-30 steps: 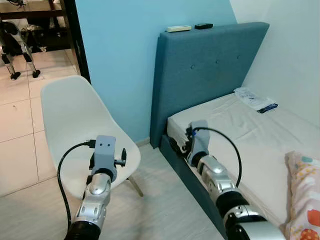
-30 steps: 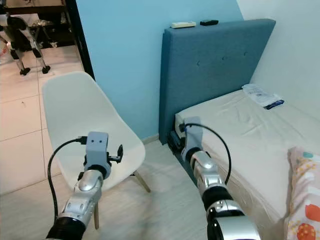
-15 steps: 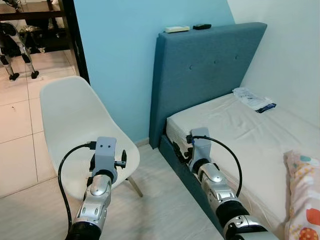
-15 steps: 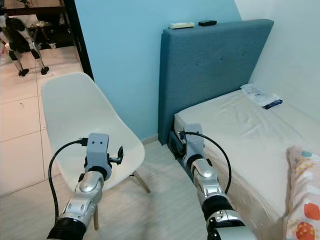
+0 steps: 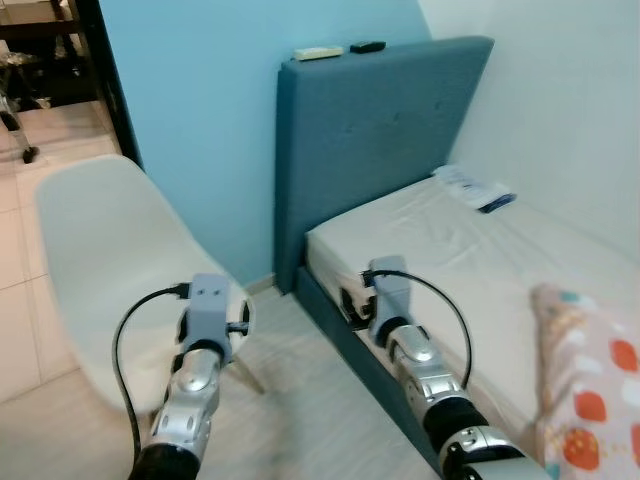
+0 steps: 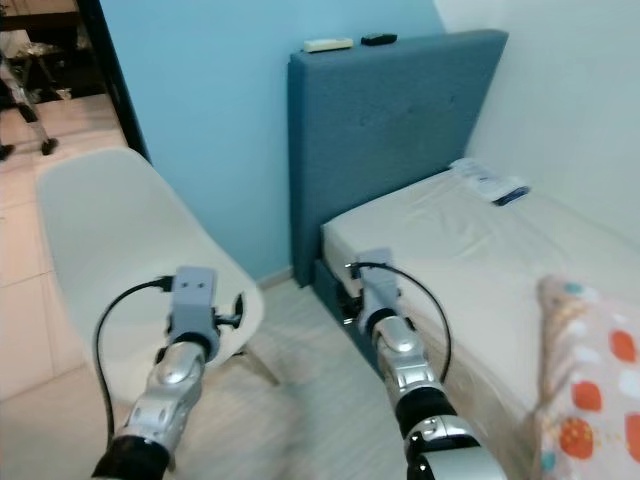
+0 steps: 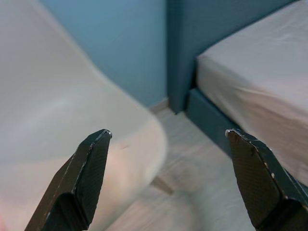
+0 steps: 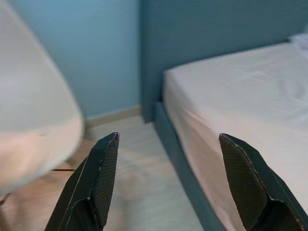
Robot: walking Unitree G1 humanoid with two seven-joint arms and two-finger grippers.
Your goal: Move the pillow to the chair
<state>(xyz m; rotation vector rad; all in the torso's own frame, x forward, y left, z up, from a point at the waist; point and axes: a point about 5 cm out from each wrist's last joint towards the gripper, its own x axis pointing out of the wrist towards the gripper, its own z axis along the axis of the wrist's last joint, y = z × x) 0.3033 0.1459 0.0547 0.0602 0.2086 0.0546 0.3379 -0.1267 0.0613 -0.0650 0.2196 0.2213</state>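
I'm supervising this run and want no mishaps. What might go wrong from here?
The pillow lies at the robot's far right on the bed, so the open right gripper may have to reach awkwardly. The right arm hangs close to the bed frame and might knock it. The chair seat curves, so the pillow could slide off.

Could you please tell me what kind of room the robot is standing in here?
Most likely a bedroom in a home: a bed with a blue upholstered headboard, a patterned pillow on the mattress, and a white chair beside it.
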